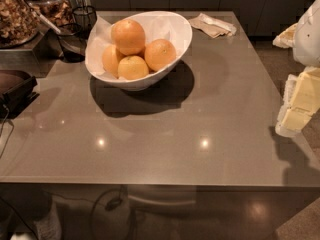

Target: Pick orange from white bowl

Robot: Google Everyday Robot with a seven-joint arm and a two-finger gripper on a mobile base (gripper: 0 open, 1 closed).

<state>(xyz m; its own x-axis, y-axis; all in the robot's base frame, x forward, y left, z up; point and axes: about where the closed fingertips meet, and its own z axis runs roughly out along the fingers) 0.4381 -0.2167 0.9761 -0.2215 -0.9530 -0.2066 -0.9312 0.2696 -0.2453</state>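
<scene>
The white bowl (172, 29) stands at the back middle of the grey table, lined with white paper, its rim slanting down toward the front. It holds several fruits. The orange (129, 35) sits on top of the pile, large and deep orange. A second deep orange fruit (160, 54) lies at its right, and two paler yellow-orange fruits (133, 67) lie at the front and left. My gripper (299, 103) hangs at the right edge of the view, beyond the table's right side, well away from the bowl and holding nothing that I can see.
A crumpled paper napkin (212, 25) lies behind the bowl to the right. Jars of snacks (20, 14) and a black wire holder (75, 34) crowd the back left. A dark object (15, 86) sits at the left edge. The table's front edge (160, 184) runs across the bottom.
</scene>
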